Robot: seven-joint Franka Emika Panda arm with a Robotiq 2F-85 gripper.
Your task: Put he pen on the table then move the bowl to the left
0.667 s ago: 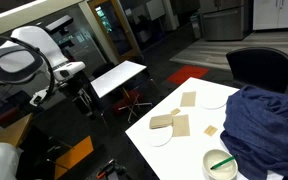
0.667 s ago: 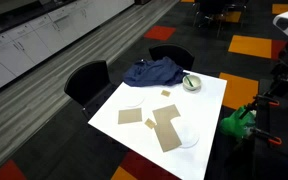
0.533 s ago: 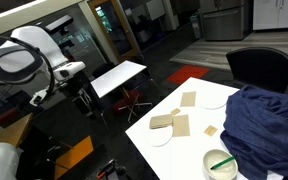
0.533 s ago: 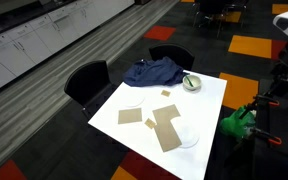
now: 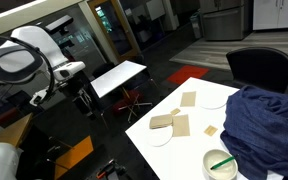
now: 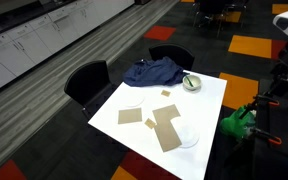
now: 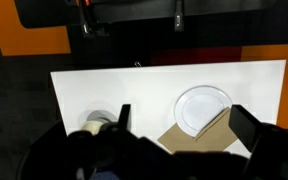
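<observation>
The cream-white bowl stands on the large white table beside a blue cloth. The green pen lies in it. Both also show in an exterior view, the bowl at the table's far corner. In the wrist view the bowl is only partly seen at the lower left, and the pen cannot be made out. My gripper is open and empty, high above the table, with its fingers framing a white plate. The arm stays off to the table's side.
A blue cloth lies heaped by the bowl. Two flat white plates and several cardboard pieces lie on the table. Black chairs stand at its edge. A smaller white table stands further back. A green object sits beside the table.
</observation>
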